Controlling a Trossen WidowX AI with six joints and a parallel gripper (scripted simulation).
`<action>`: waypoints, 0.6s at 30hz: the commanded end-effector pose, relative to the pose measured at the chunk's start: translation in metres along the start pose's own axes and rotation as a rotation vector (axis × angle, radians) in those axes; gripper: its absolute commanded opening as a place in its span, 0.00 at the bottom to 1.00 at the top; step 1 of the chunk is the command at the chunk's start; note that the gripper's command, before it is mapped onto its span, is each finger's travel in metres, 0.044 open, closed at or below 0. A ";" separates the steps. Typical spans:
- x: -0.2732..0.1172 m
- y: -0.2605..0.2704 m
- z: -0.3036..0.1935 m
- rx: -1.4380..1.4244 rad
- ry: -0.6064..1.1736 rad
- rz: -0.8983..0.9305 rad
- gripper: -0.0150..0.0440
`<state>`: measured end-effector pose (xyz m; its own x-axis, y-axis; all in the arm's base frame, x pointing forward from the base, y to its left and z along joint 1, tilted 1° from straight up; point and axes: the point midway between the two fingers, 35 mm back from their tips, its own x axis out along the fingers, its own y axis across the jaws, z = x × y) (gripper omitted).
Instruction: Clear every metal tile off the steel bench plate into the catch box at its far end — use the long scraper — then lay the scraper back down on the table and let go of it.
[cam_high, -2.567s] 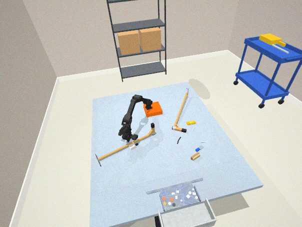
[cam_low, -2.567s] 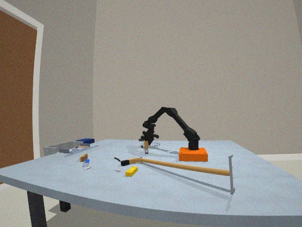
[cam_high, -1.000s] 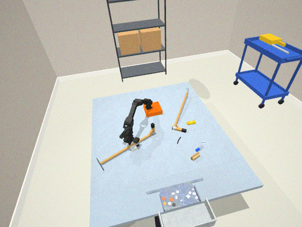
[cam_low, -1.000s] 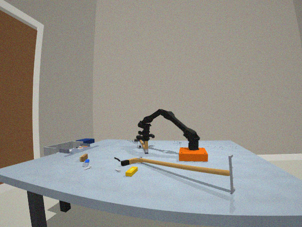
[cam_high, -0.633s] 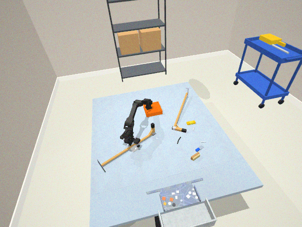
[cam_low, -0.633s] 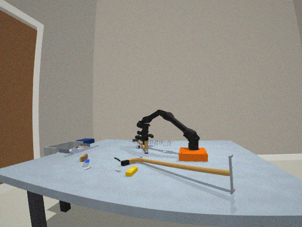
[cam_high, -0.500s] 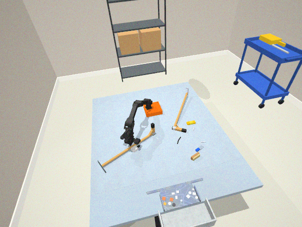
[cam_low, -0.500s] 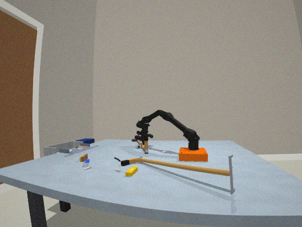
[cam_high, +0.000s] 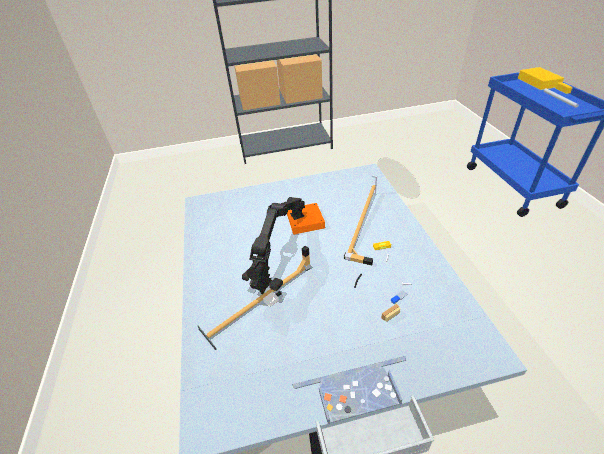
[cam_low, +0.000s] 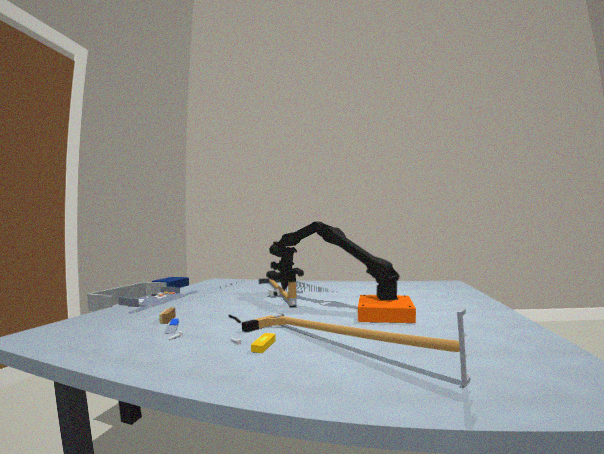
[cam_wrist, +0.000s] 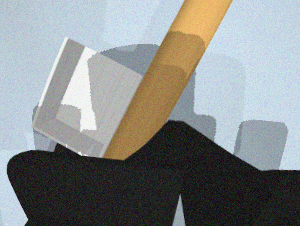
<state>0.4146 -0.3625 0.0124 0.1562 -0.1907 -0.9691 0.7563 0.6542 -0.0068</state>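
Note:
A long wooden-handled tool with a thin grey crossbar (cam_high: 235, 317) (cam_wrist: 200, 25) lies diagonally across the left of the table, its black-tipped grip end near the arm's base. My gripper (cam_high: 262, 291) (cam_low: 284, 286) is shut, with its tips at the middle of the handle; nothing shows between them. In the wrist view the fingers hide part of the handle. A silver bracket-like piece (cam_high: 271, 301) (cam_wrist: 112, 85) lies against the handle. Several white, orange and dark tiles lie on the steel plate (cam_high: 374, 370) at the table's front edge. The catch box (cam_high: 423, 420) (cam_low: 107, 296) adjoins its far end.
A second wooden-handled tool (cam_high: 362, 220) (cam_low: 360, 333) with a narrow silver head lies right of the orange base (cam_high: 309, 220) (cam_low: 386, 309). A yellow block (cam_high: 382, 245) (cam_low: 263, 343), a blue-ended piece (cam_high: 395, 299) and a tan block (cam_high: 391, 313) (cam_low: 167, 315) lie on the right.

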 end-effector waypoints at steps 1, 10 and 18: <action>0.005 0.011 -0.002 -0.006 0.010 0.009 0.25; -0.009 0.004 0.004 0.000 -0.010 0.002 0.25; -0.040 0.004 0.009 0.000 -0.036 0.006 0.25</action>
<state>0.4171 -0.3594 0.0356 0.1681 -0.2004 -0.9652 0.7558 0.6548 -0.0043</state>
